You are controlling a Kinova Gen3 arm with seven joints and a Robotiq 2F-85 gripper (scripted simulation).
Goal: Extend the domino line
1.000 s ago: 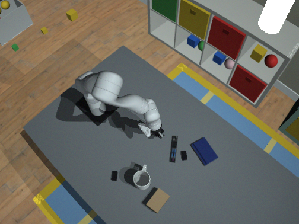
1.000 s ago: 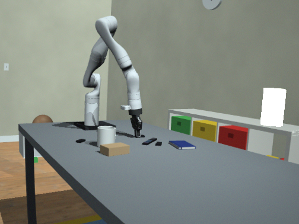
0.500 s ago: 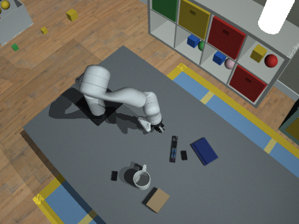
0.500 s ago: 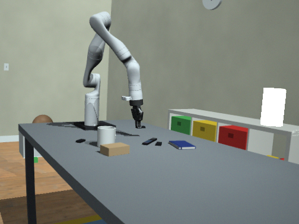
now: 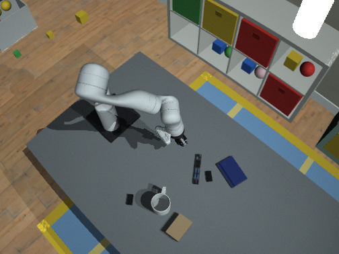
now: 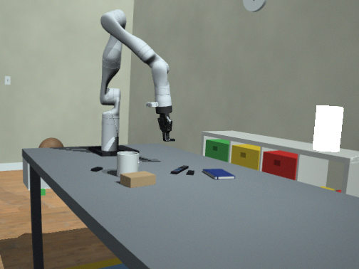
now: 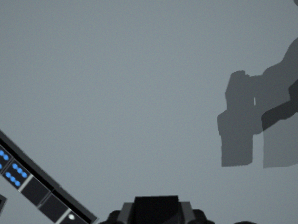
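Gripper (image 5: pixel 181 141) (image 6: pixel 167 136) (image 7: pixel 156 216) up off the table (image 5: pixel 111 175) (image 6: pixel 228 213) (image 7: pixel 125 75), fingers partly closed on a dark domino (image 5: pixel 184 144) (image 6: pixel 171 139) (image 7: pixel 156 206); the tile juts out flat from the fingertips, its pips unreadable from here. The arm (image 5: pixel 134 100) (image 6: pixel 139 46) reaches out past its base, with the hand near one end of the line (image 5: pixel 197 169) (image 6: pixel 179 169) (image 7: pixel 36 192) but well apart from it. Line: a straight run of dark tiles lying flat; in the wrist view, blue pips, then two blank halves, then a half with a white pip, cut off by the frame. A purple mark shows at the far end from above. Second domino (image 5: pixel 208 176) (image 6: pixel 190 172) dark side up, just beside the line, between it and the blue book (image 5: pixel 231 171) (image 6: pixel 218 173). Third domino (image 5: pixel 130 199) (image 6: pixel 97 169) on the opposite side of the white mug (image 5: pixel 161 203) (image 6: pixel 127 164), also showing no pips. Tan block (image 5: pixel 178 227) (image 6: pixel 137 178) near the mug. No tile seen laid against either end of the line.
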